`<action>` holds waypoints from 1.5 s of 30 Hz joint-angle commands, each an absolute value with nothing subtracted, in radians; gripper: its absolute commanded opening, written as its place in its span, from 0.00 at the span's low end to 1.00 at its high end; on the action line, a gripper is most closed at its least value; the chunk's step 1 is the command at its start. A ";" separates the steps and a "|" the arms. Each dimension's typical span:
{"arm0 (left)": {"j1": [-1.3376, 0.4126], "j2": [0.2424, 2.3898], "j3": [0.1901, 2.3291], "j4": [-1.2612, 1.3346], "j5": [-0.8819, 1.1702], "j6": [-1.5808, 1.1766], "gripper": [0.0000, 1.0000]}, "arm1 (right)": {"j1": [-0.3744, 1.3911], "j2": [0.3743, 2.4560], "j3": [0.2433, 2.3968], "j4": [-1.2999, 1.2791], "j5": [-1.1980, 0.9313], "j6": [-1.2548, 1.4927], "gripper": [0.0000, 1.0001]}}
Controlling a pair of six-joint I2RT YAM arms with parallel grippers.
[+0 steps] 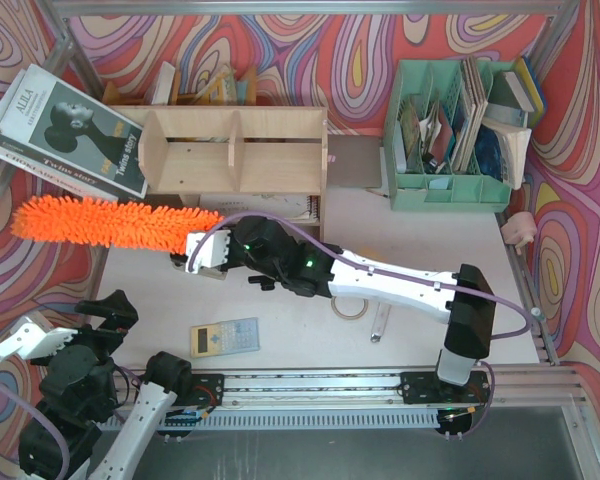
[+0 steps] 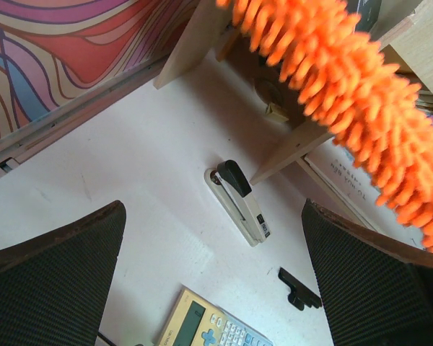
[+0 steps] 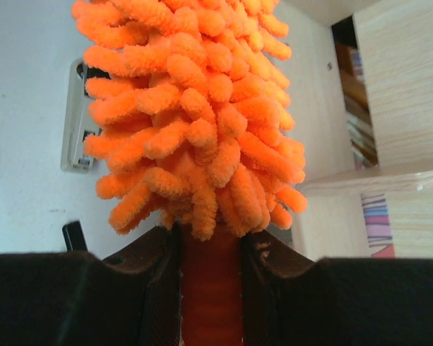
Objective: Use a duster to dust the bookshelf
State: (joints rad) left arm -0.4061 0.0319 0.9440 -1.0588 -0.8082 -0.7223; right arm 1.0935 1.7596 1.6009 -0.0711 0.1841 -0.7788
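Calculator (image 1: 224,337) lies flat; tape roll (image 1: 349,306) well apart. Stapler (image 2: 238,202) near black clip (image 2: 299,288). Mint-green file organizer (image 1: 450,192), full. Magazine (image 1: 65,125) tilted.

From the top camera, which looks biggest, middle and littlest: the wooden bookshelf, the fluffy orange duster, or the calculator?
1. bookshelf
2. duster, which may look a little bigger because it is held up
3. calculator, clearly littlest

I see the duster (image 1: 115,222) before the bookshelf (image 1: 235,150), the file organizer (image 1: 450,190) right of the bookshelf, the calculator (image 1: 224,337) nearer me on the desk (image 1: 290,340).
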 commanded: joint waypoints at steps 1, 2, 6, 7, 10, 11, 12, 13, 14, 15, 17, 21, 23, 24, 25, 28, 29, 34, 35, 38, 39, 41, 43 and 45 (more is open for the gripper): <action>-0.412 0.027 0.931 -1.050 -0.808 -0.721 0.98 | 1.089 1.706 1.563 0.052 0.248 -0.756 0.00; -0.412 0.027 0.930 -1.049 -0.807 -0.722 0.98 | 1.088 1.703 1.563 0.052 0.250 -0.756 0.00; -0.413 0.026 0.930 -1.050 -0.807 -0.722 0.98 | 1.088 1.693 1.601 0.046 0.248 -0.765 0.00; -0.413 0.027 0.930 -1.051 -0.807 -0.723 0.98 | 1.088 1.690 1.613 0.045 0.246 -0.766 0.00; -0.412 0.023 0.930 -1.051 -0.808 -0.724 0.98 | 1.088 1.682 1.636 0.043 0.245 -0.783 0.00; -0.413 0.022 0.931 -1.052 -0.809 -0.725 0.98 | 1.087 1.680 1.646 0.038 0.247 -0.789 0.00; -0.413 0.021 0.930 -1.052 -0.810 -0.725 0.98 | 1.088 1.679 1.653 0.036 0.248 -0.794 0.00; -0.412 0.020 0.930 -1.051 -0.810 -0.724 0.98 | 1.088 1.677 1.657 0.034 0.250 -0.797 0.00; -0.413 0.021 0.930 -1.051 -0.810 -0.724 0.98 | 1.087 1.676 1.658 0.034 0.251 -0.800 0.00; -0.412 0.021 0.928 -1.052 -0.810 -0.724 0.98 | 1.087 1.672 1.656 0.035 0.252 -0.800 0.00; -0.412 0.024 0.929 -1.052 -0.808 -0.724 0.98 | 1.088 1.665 1.645 0.049 0.258 -0.800 0.00; -0.412 0.030 0.930 -1.050 -0.807 -0.723 0.98 | 1.084 1.661 1.597 0.066 0.282 -0.796 0.00; -0.413 0.029 0.930 -1.050 -0.807 -0.723 0.98 | 1.078 1.663 1.565 0.067 0.289 -0.787 0.00; -0.412 0.029 0.930 -1.049 -0.807 -0.723 0.98 | 1.075 1.661 1.551 0.067 0.294 -0.782 0.00; -0.413 0.029 0.930 -1.050 -0.807 -0.723 0.98 | 1.074 1.659 1.534 0.068 0.301 -0.779 0.00; -0.413 0.031 0.929 -1.048 -0.806 -0.722 0.98 | 1.073 1.643 1.488 0.069 0.313 -0.766 0.00; -0.413 0.032 0.930 -1.048 -0.806 -0.721 0.98 | 1.072 1.636 1.476 0.069 0.312 -0.761 0.00; -0.413 0.037 0.928 -1.046 -0.805 -0.719 0.98 | 1.072 1.617 1.460 0.065 0.317 -0.760 0.00; -0.413 0.037 0.929 -1.046 -0.805 -0.718 0.98 | 1.073 1.618 1.465 0.064 0.320 -0.764 0.00; -0.411 0.040 0.929 -1.047 -0.805 -0.719 0.98 | 1.073 1.621 1.501 0.057 0.313 -0.769 0.00; -0.412 0.041 0.929 -1.047 -0.805 -0.718 0.98 | 1.074 1.620 1.520 0.050 0.306 -0.769 0.00; -0.412 0.039 0.928 -1.048 -0.805 -0.718 0.98 | 1.074 1.618 1.553 0.038 0.287 -0.766 0.00; -0.413 0.040 0.928 -1.048 -0.805 -0.718 0.98 | 1.074 1.613 1.572 0.032 0.271 -0.761 0.00; -0.413 0.040 0.929 -1.048 -0.806 -0.719 0.98 | 1.074 1.613 1.575 0.039 0.273 -0.763 0.00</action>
State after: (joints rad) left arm -0.4065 0.0319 0.9409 -1.0588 -0.8078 -0.7219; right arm 1.0790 1.6806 1.5074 -0.0372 0.2615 -0.7853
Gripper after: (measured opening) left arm 0.982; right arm 0.338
